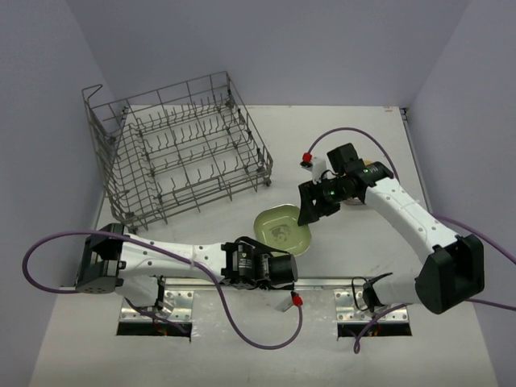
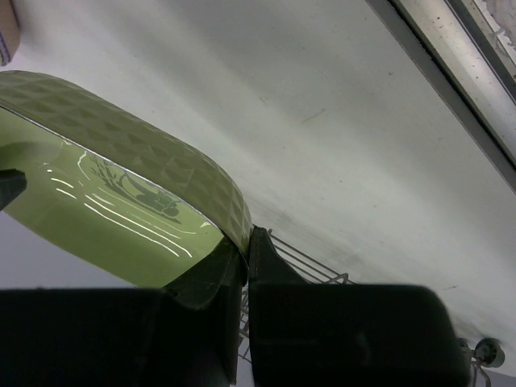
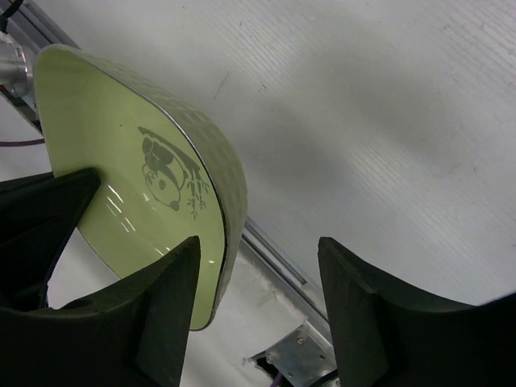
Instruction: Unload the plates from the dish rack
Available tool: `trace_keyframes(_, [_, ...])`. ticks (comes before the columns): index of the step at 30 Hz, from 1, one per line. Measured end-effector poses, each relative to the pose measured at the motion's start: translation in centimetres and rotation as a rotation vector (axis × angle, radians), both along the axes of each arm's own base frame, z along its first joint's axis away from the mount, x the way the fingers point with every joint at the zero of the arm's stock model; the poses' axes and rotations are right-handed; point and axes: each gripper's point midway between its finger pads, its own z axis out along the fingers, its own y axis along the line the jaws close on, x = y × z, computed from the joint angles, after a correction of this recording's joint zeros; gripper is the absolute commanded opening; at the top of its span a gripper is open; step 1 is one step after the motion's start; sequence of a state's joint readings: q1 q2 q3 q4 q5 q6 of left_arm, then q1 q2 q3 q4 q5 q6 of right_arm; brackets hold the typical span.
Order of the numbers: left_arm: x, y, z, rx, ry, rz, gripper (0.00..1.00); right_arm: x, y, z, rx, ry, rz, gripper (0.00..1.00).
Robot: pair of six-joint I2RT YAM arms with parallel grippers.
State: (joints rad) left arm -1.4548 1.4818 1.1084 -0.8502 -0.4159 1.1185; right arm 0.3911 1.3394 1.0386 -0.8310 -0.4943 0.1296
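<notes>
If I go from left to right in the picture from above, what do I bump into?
Dish rack → plate → right gripper, which sits at the plate's right edge.

In the top view the dish rack (image 1: 181, 149) fills the upper left of the worktop (image 1: 347, 133); bare surface runs from upper middle to right. At centre the green plate (image 1: 280, 228), pinched by the left end effector (image 1: 292, 260), blocks passage, with its far rim between the parted fingers of the right end effector (image 1: 310, 206).
</notes>
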Motion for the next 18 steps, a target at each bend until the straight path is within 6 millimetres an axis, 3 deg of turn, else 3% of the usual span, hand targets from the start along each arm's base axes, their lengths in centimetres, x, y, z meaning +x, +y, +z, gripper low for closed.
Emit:
trace_keyframes(7, [0.6,-1.1,0.3,-0.065,-0.03,0.041,0.03,0.7,0.5,0.0,-0.017,0.004,-0.007,0.02])
trace_keyframes(8, [0.7,-1.2,0.3,-0.071,-0.033,0.052,0.11,0.9,0.5,0.1,-0.024,0.0,-0.011,0.0])
trace_keyframes(11, [1.0,-1.7,0.5,-0.101,-0.051,0.079,0.52,1.5,0.2,-0.1,-0.049,-0.017,-0.026,0.0])
trace_keyframes(13, [1.3,-2.0,0.9,-0.129,-0.063,0.101,0.88,1.8,0.0,-0.2,-0.065,-0.027,-0.033,0.0])
trace_keyframes(15, [1.7,-2.0,1.1,-0.149,-0.071,0.128,0.98,2.0,-0.3,-0.3,-0.08,-0.035,-0.035,0.0])
trace_keyframes(18, [2.2,-1.7,1.1,-0.169,-0.07,0.174,1.0,2.3,-0.8,-0.5,-0.111,-0.055,-0.039,0.0])
